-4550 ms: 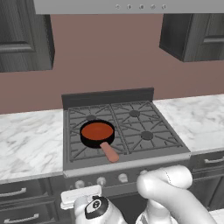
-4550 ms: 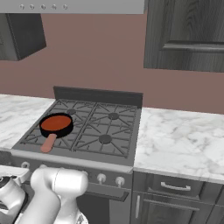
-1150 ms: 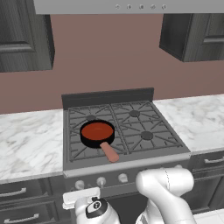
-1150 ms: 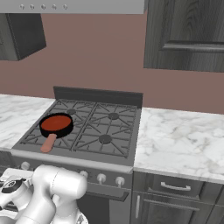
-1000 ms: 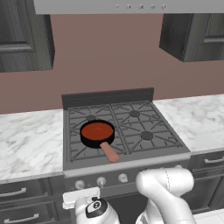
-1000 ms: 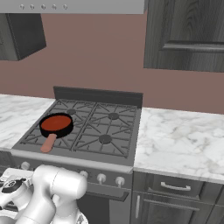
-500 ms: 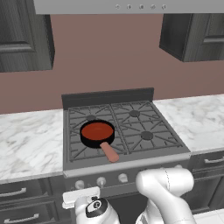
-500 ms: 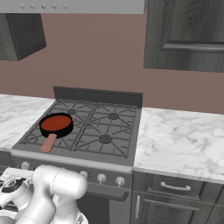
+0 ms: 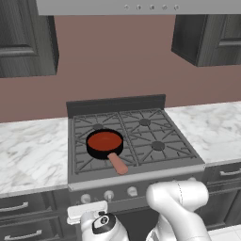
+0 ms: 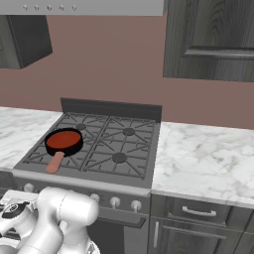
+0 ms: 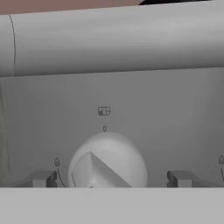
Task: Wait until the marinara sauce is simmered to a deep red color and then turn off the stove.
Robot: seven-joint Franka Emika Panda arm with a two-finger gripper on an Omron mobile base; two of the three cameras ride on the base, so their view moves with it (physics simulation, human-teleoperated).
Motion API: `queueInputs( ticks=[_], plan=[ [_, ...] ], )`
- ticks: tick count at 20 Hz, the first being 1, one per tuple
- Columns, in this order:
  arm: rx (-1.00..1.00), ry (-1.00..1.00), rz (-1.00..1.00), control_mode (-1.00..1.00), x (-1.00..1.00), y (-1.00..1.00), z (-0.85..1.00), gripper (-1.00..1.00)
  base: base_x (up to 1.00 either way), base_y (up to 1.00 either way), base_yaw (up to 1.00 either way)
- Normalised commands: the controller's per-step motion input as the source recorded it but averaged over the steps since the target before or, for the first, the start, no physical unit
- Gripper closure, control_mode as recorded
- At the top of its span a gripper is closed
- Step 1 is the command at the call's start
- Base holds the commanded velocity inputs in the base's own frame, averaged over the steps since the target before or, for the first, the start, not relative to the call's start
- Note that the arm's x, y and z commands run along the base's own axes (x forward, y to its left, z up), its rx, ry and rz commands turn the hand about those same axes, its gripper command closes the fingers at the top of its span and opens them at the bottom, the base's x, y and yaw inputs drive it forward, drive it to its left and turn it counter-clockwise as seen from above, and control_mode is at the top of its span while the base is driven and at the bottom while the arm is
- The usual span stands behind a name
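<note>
The marinara sauce (image 9: 104, 140) is a smooth red disc in a small black pan with a salmon-pink handle (image 9: 117, 164), on the front left burner of the stove (image 9: 155, 151). From the right base view the sauce (image 10: 63, 139) looks the same red. My gripper (image 11: 111, 179) is open, low in front of the stove's grey front panel. A round silver knob (image 11: 107, 162) with a raised ridge sits between the two dark fingertips (image 11: 43, 178), close to them; I cannot tell whether they touch it. My hand's white body (image 9: 100, 222) hangs below the stove's left knobs.
More silver knobs (image 9: 132, 190) line the front panel (image 10: 115, 202). Marble counters flank the stove on the left (image 9: 28, 150) and right (image 10: 208, 158). Dark drawers (image 10: 198, 213) sit under the counters, dark cabinets hang above, and a grey hood spans the top.
Over the last second nothing has visibly moved. Compared with several seconds ago, the arm has shifted slightly left toward the stove front; the sauce's colour looks darker.
</note>
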Motion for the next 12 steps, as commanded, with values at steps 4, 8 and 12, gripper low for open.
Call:
queueInputs(
  ticks=[4, 8, 12],
  plan=[
    [0.0, 0.0, 0.0, -1.0, 0.0, 0.0, 0.06, -1.0, 0.0, 0.0, 0.0],
    [0.0, 0.0, 0.0, -1.0, 0.0, 0.0, 0.08, -1.0, 0.0, 0.0, 0.0],
    [0.0, 0.0, 0.0, -1.0, 0.0, 0.0, 0.07, -1.0, 0.0, 0.0, 0.0]
  ],
)
